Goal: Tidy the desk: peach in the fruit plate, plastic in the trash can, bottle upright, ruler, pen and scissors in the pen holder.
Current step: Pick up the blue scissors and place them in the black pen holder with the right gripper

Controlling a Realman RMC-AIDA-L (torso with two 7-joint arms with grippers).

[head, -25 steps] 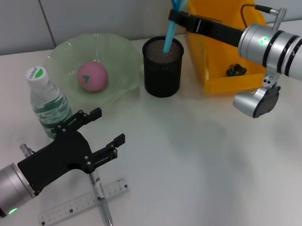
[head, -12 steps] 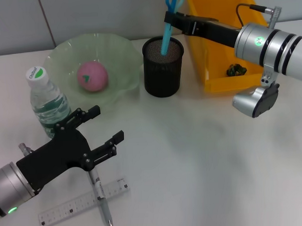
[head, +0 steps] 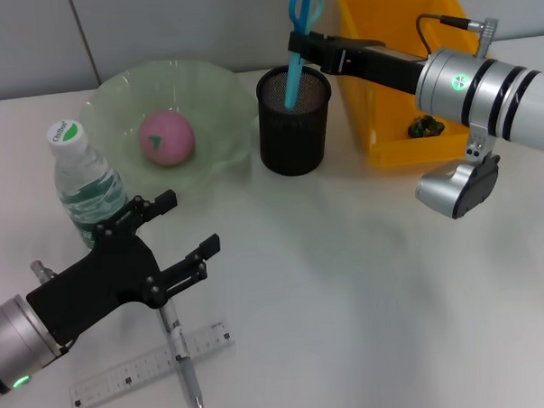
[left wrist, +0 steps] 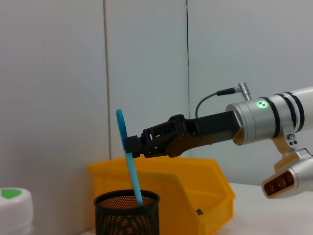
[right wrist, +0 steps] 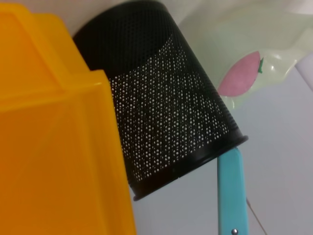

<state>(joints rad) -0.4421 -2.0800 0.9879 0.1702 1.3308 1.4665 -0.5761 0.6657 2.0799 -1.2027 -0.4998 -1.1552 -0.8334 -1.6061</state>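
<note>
Nearest the robot and well short of the pen holder (head: 293,119), the ruler (head: 151,366) lies crossed under the pen (head: 181,354), with the left gripper (head: 174,230) spread wide and empty just above them beside the upright bottle (head: 86,186), whose green cap print is unreadable; bare table stretches toward the holder. Left of the holder the peach (head: 166,136) sits in the fruit plate (head: 123,93); right of it the yellow trash can (head: 386,82) holds a dark scrap (head: 426,125). Over the holder's rim the right gripper (head: 298,48) clamps the blue scissors (head: 295,49), shifted slightly left since a second ago, tips inside.

White desk (head: 375,281), grey wall panels (left wrist: 146,58)
</note>
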